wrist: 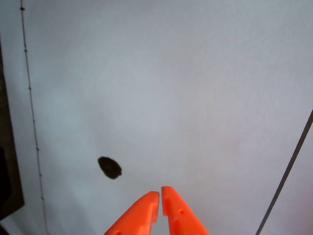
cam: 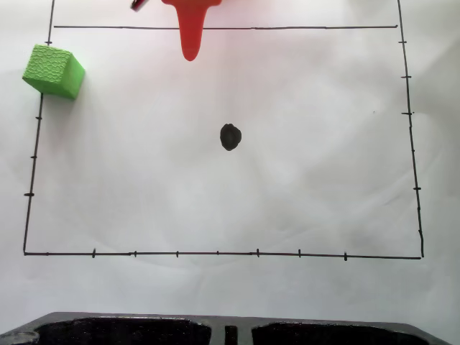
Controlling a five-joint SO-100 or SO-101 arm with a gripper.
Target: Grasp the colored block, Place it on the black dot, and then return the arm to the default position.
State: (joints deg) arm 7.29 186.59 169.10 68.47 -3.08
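Observation:
A bright green colored block (cam: 54, 70) with a bumpy surface sits on white paper at the upper left of the fixed view, on the drawn rectangle's left line. The black dot (cam: 230, 136) lies bare near the middle of the rectangle; the wrist view has the black dot (wrist: 109, 167) at lower left. The orange-red arm's gripper (cam: 190, 54) hangs from the top edge, far from the block and above the dot. In the wrist view my gripper (wrist: 160, 194) has its two fingertips nearly touching, shut, with nothing between them.
A thin black rectangle with tick marks (cam: 215, 253) frames the paper. A dark black object (cam: 230, 332) runs along the bottom edge of the fixed view. In the wrist view a dark edge (wrist: 7, 166) borders the paper at left.

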